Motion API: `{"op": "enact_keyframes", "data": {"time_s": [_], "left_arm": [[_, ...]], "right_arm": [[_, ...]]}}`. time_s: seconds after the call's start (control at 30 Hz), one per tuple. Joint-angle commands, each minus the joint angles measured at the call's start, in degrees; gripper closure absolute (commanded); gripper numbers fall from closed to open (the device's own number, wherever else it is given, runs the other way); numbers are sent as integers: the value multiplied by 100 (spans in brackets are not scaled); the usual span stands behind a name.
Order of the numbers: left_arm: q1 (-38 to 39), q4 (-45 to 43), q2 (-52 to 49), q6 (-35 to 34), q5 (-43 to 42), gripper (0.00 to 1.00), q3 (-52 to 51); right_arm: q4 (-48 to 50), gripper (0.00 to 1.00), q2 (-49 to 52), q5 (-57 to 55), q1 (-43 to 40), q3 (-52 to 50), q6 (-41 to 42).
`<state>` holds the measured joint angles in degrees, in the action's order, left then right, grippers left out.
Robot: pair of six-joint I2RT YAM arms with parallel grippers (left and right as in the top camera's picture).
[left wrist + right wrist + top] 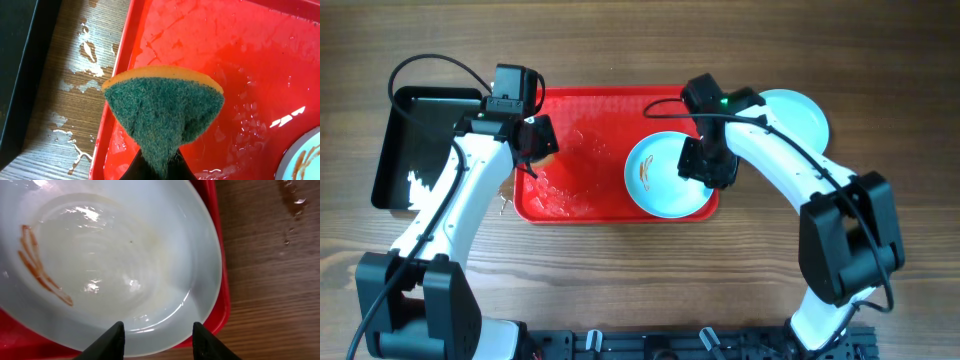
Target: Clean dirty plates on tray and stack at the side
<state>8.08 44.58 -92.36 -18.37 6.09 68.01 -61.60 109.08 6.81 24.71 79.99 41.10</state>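
The red tray (575,205) lies mid-table, wet inside. One pale blue plate (655,190) with a brown smear (40,272) sits at the tray's right end. A second plate (805,115) lies on the table to the right of the tray; a third does not show. My left gripper (533,140) is over the tray's left end, shut on a green and orange sponge (165,112). My right gripper (157,335) is open and empty just above the smeared plate's (115,250) right rim.
A black tray (400,150) stands left of the red tray. Water is spilled on the wood (75,100) between them. The red tray's rim (223,280) runs close beside the plate.
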Motion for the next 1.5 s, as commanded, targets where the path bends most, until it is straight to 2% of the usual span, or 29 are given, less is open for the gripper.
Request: {"op": "enact_keyframes", "data": {"time_s": [0.0,0.03,0.23,0.67,1.03,1.2,1.27,1.33,1.43,1.47], "left_arm": [[-37,-15,-50,-50,-31,96,46],[-37,-15,-50,-50,-31,96,46],[-37,-13,-50,-50,-33,96,44],[-37,-13,-50,-50,-33,96,44],[-37,-17,-50,-50,-33,96,46],[-37,-17,-50,-50,-31,96,46],[-37,-15,-50,-50,-33,96,44],[-37,-17,-50,-50,-31,96,44],[-37,-59,-50,-52,-31,96,44],[-37,-70,-50,-52,-33,96,46]], "right_arm": [[-229,58,-258,-553,-20,96,-37],[-227,62,-258,-557,-17,-42,-15],[380,64,-258,-208,-17,-857,114],[592,64,-251,-232,-13,-1003,131],[1812,67,-240,341,-2,-1257,-313],[2922,67,22,968,658,-1259,-640],[2693,74,-48,730,673,-1139,-647],[2417,70,-188,540,387,-866,-922],[2533,50,-221,525,-81,-597,-1572],[2743,51,-192,529,-153,-597,-1718]]}}
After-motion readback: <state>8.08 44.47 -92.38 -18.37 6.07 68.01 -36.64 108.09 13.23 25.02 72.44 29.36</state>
